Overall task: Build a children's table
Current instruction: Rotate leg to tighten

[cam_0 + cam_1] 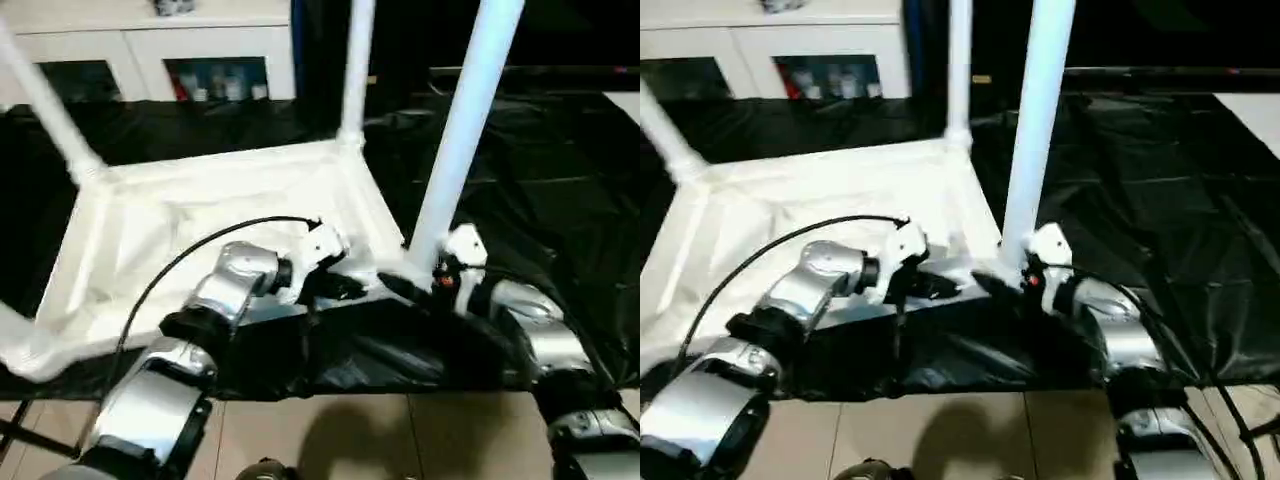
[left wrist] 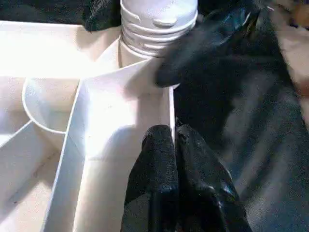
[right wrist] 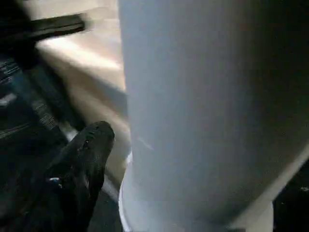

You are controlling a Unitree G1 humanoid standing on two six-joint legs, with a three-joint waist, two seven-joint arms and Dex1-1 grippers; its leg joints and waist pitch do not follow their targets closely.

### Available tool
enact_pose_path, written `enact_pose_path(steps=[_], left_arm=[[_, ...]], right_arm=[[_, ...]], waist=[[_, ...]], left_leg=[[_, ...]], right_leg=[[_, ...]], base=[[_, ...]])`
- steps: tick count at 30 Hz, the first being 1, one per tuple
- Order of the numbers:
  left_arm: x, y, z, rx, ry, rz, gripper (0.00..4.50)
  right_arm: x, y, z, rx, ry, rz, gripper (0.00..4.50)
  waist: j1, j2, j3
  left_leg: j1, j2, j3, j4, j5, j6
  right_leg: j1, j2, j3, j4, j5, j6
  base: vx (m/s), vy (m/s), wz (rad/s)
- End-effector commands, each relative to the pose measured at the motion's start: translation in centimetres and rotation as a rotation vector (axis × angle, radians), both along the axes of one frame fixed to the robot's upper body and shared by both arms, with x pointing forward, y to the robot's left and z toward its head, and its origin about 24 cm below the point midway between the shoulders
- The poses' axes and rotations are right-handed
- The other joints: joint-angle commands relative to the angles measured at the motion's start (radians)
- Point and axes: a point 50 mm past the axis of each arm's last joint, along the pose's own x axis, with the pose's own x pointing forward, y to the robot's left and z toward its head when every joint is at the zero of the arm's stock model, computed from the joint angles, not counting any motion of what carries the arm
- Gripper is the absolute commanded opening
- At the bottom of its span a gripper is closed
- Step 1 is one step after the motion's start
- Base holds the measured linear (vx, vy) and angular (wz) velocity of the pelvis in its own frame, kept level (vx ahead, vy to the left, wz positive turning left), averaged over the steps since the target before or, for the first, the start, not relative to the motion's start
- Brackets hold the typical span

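Left eye view: all-white plastic children's table top (image 1: 200, 230), rectangular, upside down with ribbed underside up, lying on black plastic sheeting (image 1: 560, 180) over the floor. Four white tapered tube legs upright in corner sockets: far left (image 1: 45, 105), far right (image 1: 355, 70), near right (image 1: 465, 125), near left. Left end effector (image 2: 174, 159) at the top's near rim beside the near-right corner, its two black fingers (image 2: 154, 169) pressed together over the thin white rim wall, seemingly pinching it. Right end effector (image 1: 405, 288) low against the base of the near-right leg; one black finger (image 3: 82, 159) beside the tube, gripper open. White glass-door cabinet (image 1: 150, 55) behind.
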Motion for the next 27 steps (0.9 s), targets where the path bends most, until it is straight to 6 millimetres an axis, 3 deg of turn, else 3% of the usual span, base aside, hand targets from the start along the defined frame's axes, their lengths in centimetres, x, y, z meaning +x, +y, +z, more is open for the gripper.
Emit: enact_pose_path(steps=[1, 5, 6, 12, 18, 21, 23, 25, 27], left_arm=[[-0.3, -1.8, 1.6, -0.058, -0.058, -0.126, 0.00], [-0.5, -0.9, 1.6, -0.044, -0.039, -0.154, 0.00], [-0.5, -0.7, 1.6, -0.041, -0.033, -0.162, 0.00], [-1.0, -0.1, 1.5, -0.036, 0.009, -0.215, 0.00], [-1.0, -0.1, 1.2, -0.025, -0.004, -0.202, 0.00], [-0.3, -0.7, 1.2, -0.026, -0.037, -0.106, 0.00], [0.1, -1.1, 1.4, -0.033, -0.054, -0.047, 0.00], [1.0, -2.1, 1.6, -0.043, -0.084, 0.083, 0.00], [1.3, -2.5, 1.7, -0.044, -0.095, 0.118, 0.00]], right_arm=[[-1.2, 2.4, -0.4, -0.004, 0.052, 0.215, 3.95], [-2.0, 2.0, -0.4, -0.021, 0.081, 0.305, 3.95], [-2.2, 1.9, -0.4, -0.026, 0.089, 0.326, 3.71], [-3.2, 1.9, -0.4, -0.026, 0.134, 0.406, 3.33], [-3.2, 2.2, -0.6, -0.013, 0.139, 0.394, 2.86], [-2.5, 2.5, -0.8, -0.003, 0.123, 0.280, 2.80], [-1.8, 2.7, -1.0, -0.007, 0.113, 0.190, 2.78], [-0.2, 3.0, -1.8, -0.022, 0.110, -0.024, 2.78], [0.2, 3.2, -2.0, -0.030, 0.107, -0.084, 2.77]], waist=[[0.002, -0.010, -0.065], [0.011, -0.010, -0.067], [0.011, -0.010, -0.068], [0.019, -0.009, -0.068], [0.020, -0.008, -0.067], [0.021, -0.009, -0.066], [0.017, -0.011, -0.063], [0.003, -0.009, -0.057], [-0.004, -0.011, -0.058]], left_leg=[[0.025, 0.158, -0.079, -0.083, -0.201, 0.064], [0.026, 0.159, -0.079, -0.083, -0.187, 0.058], [0.027, 0.159, -0.079, -0.082, -0.183, 0.058], [0.026, 0.160, -0.080, -0.082, -0.177, 0.060], [0.030, 0.160, -0.081, -0.085, -0.209, 0.023], [0.029, 0.159, -0.080, -0.085, -0.208, 0.020], [0.030, 0.156, -0.082, -0.086, -0.229, 0.003], [0.036, 0.155, -0.089, -0.090, -0.276, -0.035], [0.042, 0.153, -0.092, -0.088, -0.304, -0.060]], right_leg=[[0.042, -0.139, 0.081, -0.070, -0.114, -0.263], [0.042, -0.142, 0.082, -0.065, -0.079, -0.269], [0.041, -0.142, 0.081, -0.063, -0.074, -0.269], [0.041, -0.145, 0.082, -0.065, -0.083, -0.262], [0.039, -0.144, 0.083, -0.070, -0.125, -0.259], [0.039, -0.146, 0.084, -0.071, -0.125, -0.259], [0.037, -0.147, 0.085, -0.078, -0.179, -0.251], [0.030, -0.148, 0.086, -0.088, -0.263, -0.243], [0.032, -0.152, 0.088, -0.096, -0.324, -0.226]], base=[[0.000, 0.000, 0.00], [0.000, 0.000, 0.00], [0.000, 0.000, 0.00], [0.000, 0.000, 0.00], [0.000, 0.000, 0.00], [0.000, 0.000, 0.00], [0.000, 0.000, 0.00], [0.000, 0.000, 0.00], [0.000, 0.000, 0.00]])
